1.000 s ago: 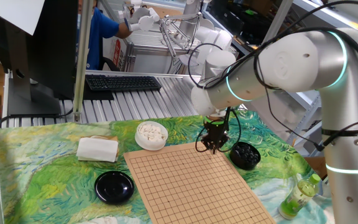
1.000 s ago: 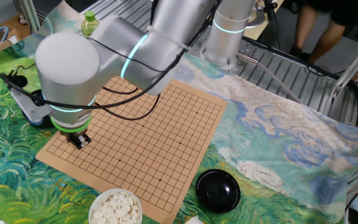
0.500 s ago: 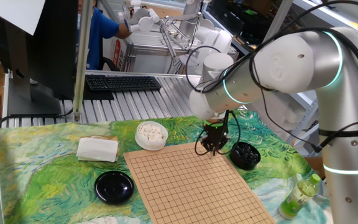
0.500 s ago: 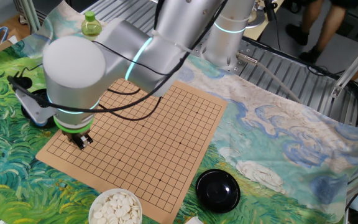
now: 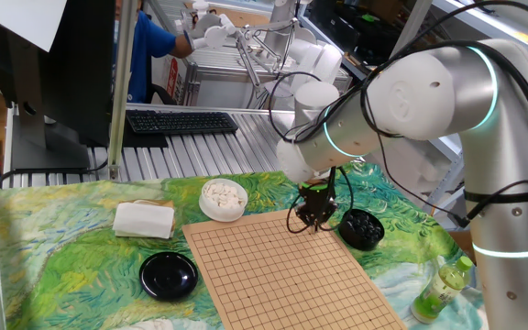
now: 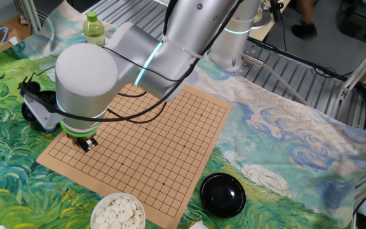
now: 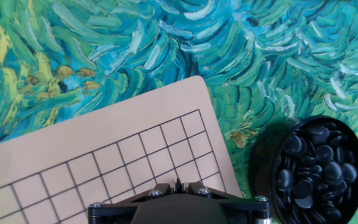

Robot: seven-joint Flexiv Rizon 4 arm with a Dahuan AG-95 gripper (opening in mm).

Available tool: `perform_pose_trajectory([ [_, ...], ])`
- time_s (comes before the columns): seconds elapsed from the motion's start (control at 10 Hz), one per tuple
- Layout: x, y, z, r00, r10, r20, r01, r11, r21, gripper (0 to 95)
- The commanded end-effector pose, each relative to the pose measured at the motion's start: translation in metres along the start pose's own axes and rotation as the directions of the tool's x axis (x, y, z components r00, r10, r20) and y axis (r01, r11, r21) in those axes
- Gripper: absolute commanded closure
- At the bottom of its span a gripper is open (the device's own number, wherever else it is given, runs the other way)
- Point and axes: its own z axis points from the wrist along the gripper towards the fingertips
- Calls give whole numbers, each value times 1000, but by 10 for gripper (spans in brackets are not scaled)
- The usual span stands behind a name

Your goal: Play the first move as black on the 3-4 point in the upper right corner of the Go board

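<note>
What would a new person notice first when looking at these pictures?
First, the big silver robot arm bending over the tan wooden Go board, whose grid shows no stones. Its jaws are shut, low above the board's corner beside the round black bowl of glossy black stones. The swirling green and blue painted tablecloth covers the table.

The big silver-white elbow housing with its glowing teal ring has swung toward 3 o'clock in the other fixed view, and now hides less of the painted green-blue cloth. In one fixed view that same elbow has drifted slightly toward 9 o'clock.
</note>
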Motion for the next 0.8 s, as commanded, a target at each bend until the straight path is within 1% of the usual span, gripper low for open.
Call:
perform_pose_trajectory([
  [0.1, -1, -5, 3, 1000, -9, -1, 9, 1000, 0, 950],
  [0.4, 2, -7, 5, 1000, -3, -3, 3, 1000, -2, 950],
  [0.8, 3, -7, 5, 1000, -10, 0, 10, 1000, -9, 950],
])
